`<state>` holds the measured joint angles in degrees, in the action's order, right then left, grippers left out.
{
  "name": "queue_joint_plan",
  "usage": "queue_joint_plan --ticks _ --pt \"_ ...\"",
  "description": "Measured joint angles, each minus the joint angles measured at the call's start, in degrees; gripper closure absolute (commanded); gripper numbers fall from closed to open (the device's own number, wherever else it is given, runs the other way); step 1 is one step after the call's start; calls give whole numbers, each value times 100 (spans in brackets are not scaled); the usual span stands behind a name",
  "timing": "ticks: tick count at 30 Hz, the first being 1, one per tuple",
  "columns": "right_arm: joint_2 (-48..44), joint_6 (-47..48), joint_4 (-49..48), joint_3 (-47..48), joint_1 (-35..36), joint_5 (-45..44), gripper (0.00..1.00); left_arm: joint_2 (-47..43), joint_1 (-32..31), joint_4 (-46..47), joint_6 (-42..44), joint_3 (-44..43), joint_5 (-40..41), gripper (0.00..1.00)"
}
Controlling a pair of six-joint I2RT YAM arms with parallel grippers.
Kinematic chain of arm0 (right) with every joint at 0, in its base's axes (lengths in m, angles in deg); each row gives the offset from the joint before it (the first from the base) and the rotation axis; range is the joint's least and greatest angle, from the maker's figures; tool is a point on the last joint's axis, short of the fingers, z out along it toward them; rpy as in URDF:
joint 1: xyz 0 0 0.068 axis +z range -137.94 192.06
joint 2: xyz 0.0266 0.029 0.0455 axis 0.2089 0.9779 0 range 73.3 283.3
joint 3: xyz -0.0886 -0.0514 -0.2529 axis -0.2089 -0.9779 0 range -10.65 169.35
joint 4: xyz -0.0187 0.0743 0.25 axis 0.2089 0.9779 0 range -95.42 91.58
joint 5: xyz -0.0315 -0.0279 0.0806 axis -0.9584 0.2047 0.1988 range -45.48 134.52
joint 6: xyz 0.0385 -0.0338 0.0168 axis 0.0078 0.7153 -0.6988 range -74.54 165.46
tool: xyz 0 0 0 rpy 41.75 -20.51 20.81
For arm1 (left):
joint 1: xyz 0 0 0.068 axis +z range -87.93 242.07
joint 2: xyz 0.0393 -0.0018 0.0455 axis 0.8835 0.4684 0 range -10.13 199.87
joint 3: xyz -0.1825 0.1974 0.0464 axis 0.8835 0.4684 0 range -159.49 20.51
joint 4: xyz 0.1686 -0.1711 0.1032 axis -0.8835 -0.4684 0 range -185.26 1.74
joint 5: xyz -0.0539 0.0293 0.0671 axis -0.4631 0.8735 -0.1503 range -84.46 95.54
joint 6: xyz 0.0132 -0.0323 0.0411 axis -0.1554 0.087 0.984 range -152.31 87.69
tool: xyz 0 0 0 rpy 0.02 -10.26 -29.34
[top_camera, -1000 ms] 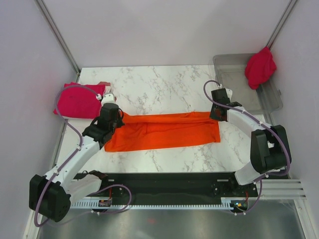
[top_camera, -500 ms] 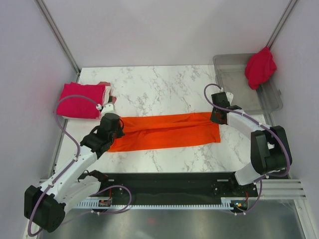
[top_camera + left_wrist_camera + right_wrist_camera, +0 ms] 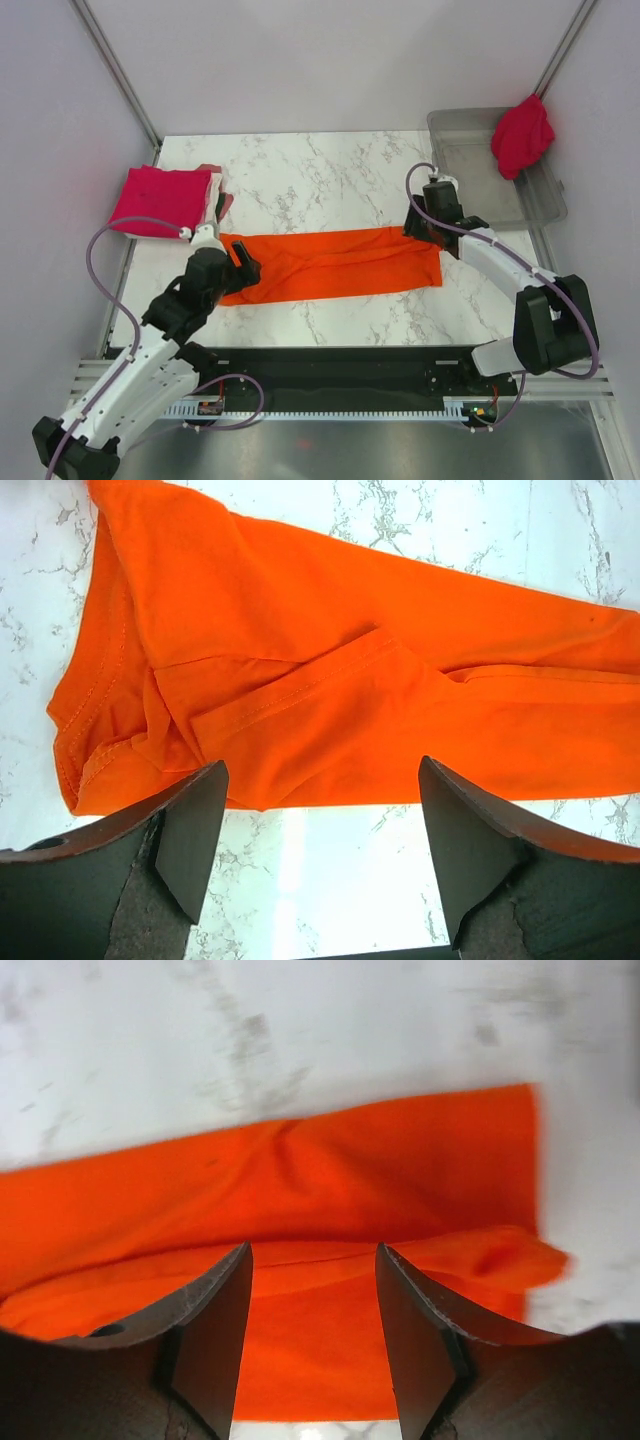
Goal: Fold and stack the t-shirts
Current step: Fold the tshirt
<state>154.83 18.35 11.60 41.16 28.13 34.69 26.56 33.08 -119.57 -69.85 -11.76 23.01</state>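
- Over the left end of the orange shirt (image 3: pixel 350 670), the left gripper (image 3: pixel 320 780) has its fingers (image 3: pixel 190 830) spread wide and grips nothing. The shirt's near hem and a strip of bare table (image 3: pixel 330 870) show in the gap.
- Past those fingers, this end of the orange shirt is bunched, with the stitched collar curled at the left and a sleeve flap folded over the body.
- At the right end of the orange shirt (image 3: pixel 300 1180), the right gripper (image 3: pixel 313 1260) is also released, with its two fingers (image 3: pixel 215 1330) apart over the cloth. Whether they touch the cloth cannot be told.
- Beside the right-hand finger, a corner of the orange shirt is turned up in a small fold.
- From overhead, the orange shirt (image 3: pixel 340 262) lies flat as a long band across the marble table (image 3: pixel 320 180), with the left gripper (image 3: pixel 243 266) at one end and the right gripper (image 3: pixel 414 228) at the other.
- Beyond the orange shirt's left end, and apart from it, lies a folded magenta shirt (image 3: pixel 160 200) with a pale pink edge (image 3: pixel 212 188) showing on its near side.
- Just beyond the orange shirt's right end stands a clear bin (image 3: pixel 470 150), with a crumpled crimson shirt (image 3: pixel 522 135) draped over its far rim.
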Motion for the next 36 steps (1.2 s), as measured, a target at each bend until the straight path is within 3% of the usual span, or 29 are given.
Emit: queue_joint_plan --ticks 7,12,16,26,36 --pt "439 -7 -662 437 1091 1965 43 1209 149 -59 -37 -658 -31 16" --pt "1292 -332 -1296 1047 1744 2946 42 2245 1137 192 -33 -905 -761 17" --pt "2081 -608 -1628 1528 1947 3351 41 3053 1860 538 -35 -1045 -1412 18" --pt "3753 -1071 -1926 2627 2461 3801 41 4422 2330 789 -131 -1488 -1908 24" --pt "4037 -1241 -2192 2483 2581 4142 49 5316 2629 612 -275 -1740 -1919 27"
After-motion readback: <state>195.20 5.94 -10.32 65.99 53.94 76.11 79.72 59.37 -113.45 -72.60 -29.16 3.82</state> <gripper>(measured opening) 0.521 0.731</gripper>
